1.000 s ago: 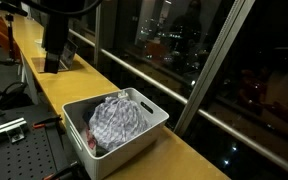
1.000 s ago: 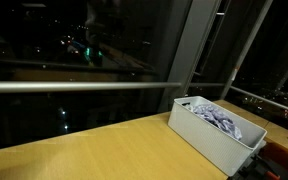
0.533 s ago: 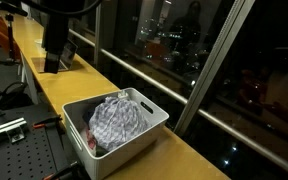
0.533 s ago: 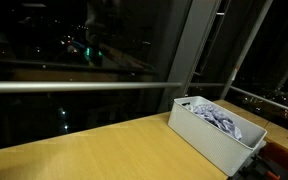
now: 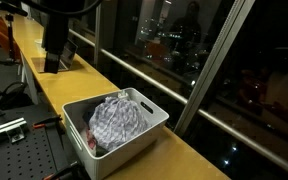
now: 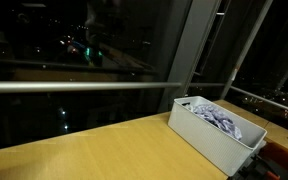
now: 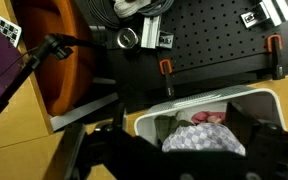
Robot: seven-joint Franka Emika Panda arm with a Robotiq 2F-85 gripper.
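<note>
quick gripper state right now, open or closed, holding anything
gripper: open, holding nothing; a white bin with a cloth lies ahead of it

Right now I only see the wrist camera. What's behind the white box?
Observer: A big window runs right along the wooden counter that the white box stands on.
Operator: Is the cloth piled high?
Observer: In both exterior views the checked cloth is heaped about as high as the box's rim.
Operator: Is it daytime out there?
Observer: No, it is dark beyond the glass, with small city lights.
</note>
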